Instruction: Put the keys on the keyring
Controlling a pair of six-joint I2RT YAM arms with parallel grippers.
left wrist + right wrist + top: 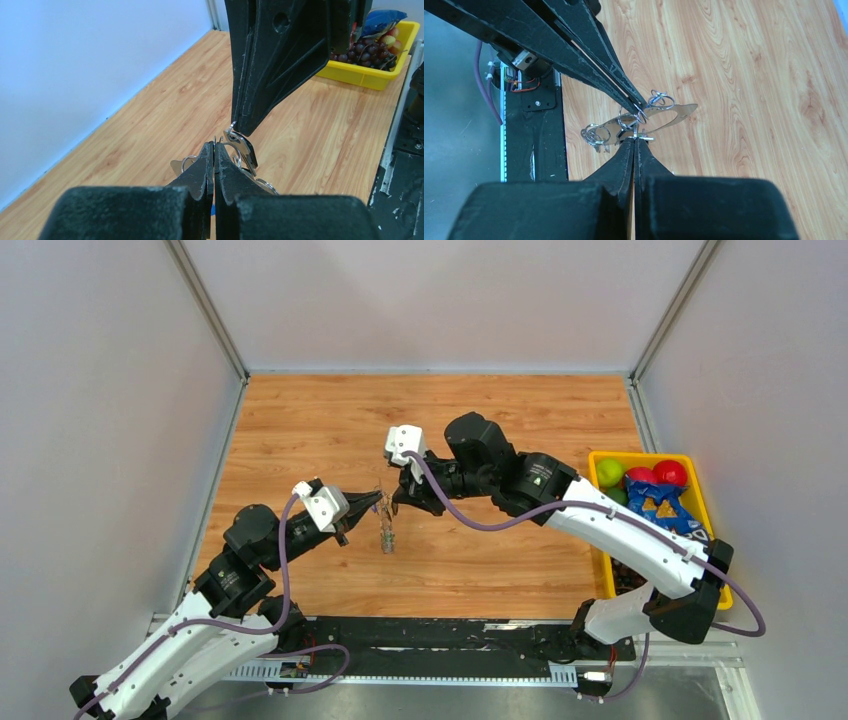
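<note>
The left gripper (372, 504) is pinched shut on the keyring (681, 111), up in the air over the table (300, 430). The keyring is thin and silver, with chains (387, 537) hanging below. Its long side runs across the tips of the right gripper (396, 502). That gripper is pinched on 1 tiny bit touching it, maybe 1 of the keys (244, 147).

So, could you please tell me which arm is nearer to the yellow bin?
Right. The right arm has its forearm and elbow overlapping the yellow bin in the top view. The left arm sits well to the bin's left, beyond both gripper tips.
</note>
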